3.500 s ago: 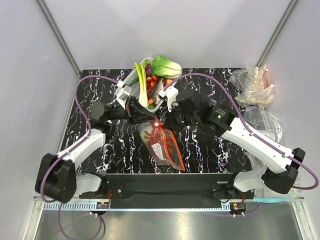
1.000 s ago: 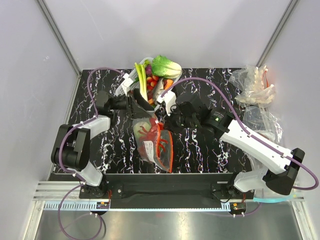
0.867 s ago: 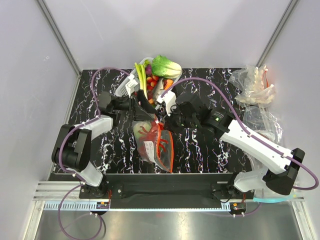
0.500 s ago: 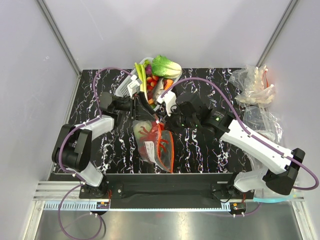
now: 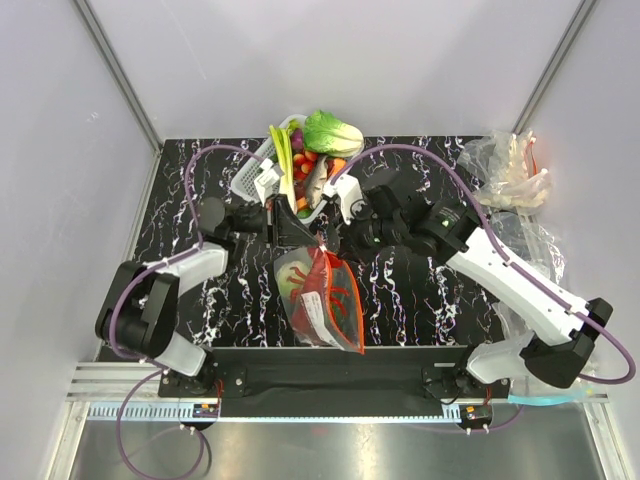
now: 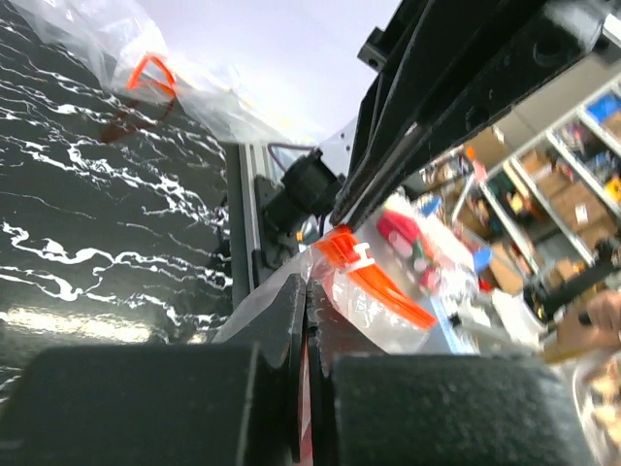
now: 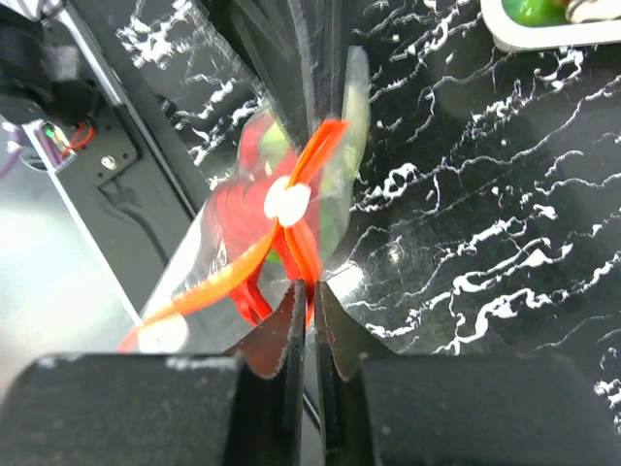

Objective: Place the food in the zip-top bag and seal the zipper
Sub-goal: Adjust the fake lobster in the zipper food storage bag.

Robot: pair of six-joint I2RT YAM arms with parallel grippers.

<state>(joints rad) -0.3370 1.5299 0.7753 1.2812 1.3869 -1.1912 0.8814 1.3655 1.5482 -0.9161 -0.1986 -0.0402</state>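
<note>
The zip-top bag hangs tilted between both grippers over the black marble table. Inside it show the red lobster and the pale green cabbage. Its red-orange zipper runs down the bag's right edge. My left gripper is shut on the clear plastic at the bag's top, just beside the zipper. Opposite it, my right gripper is shut on the zipper, with the lobster and cabbage behind. Whether the zipper is sealed along its length is hidden.
A white basket at the table's back holds a leek, a bok choy and other toy foods. A wrinkly clear plastic heap lies at the back right, with more plastic beneath it.
My left gripper has gone from open to shut on the bag's top. The bag and my right gripper have shifted a little to the right.
</note>
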